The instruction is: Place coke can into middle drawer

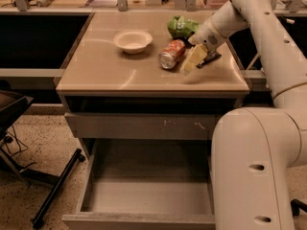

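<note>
The coke can (171, 54) lies on its side on the tan counter (120, 71), silver end toward the front, between the bowl and the snack wrapper. My gripper (194, 60) hangs low over the counter just right of the can, close beside it, not around it. The middle drawer (148, 195) is pulled open below, its grey floor bare. The robot's white body hides the drawer's right edge.
A white bowl (133, 40) sits left of the can. A green chip bag (182, 27) lies behind it, and a dark snack bar wrapper (209, 57) lies under the gripper's right side. A shut grey drawer front with scratch marks (144, 126) sits above the open drawer. My white base (254, 166) fills the lower right. A black chair base (53, 190) stands at the lower left.
</note>
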You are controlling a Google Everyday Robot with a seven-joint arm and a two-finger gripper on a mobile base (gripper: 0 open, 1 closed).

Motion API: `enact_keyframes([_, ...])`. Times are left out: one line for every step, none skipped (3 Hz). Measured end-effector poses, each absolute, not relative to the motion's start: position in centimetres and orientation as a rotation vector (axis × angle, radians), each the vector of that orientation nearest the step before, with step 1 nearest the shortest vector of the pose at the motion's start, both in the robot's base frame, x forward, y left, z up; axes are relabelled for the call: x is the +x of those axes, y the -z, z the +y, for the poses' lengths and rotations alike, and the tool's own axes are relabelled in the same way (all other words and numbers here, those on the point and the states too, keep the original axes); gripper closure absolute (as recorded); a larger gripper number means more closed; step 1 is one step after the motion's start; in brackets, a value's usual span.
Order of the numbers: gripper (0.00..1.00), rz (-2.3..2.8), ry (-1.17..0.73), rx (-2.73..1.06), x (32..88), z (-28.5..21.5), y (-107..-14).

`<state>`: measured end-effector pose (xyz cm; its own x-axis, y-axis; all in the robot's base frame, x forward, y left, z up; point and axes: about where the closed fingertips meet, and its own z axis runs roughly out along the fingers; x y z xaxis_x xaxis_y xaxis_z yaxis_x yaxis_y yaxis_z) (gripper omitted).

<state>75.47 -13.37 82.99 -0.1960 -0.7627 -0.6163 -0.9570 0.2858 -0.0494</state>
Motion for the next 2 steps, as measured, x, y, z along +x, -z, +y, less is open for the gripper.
enact_keyframes([0.0, 2.023, -0.474, -1.534, 75.5, -13.4, -83.0])
enact_keyframes([0.0, 1.975, -0.515, -1.482, 75.8, -11.5, -84.8])
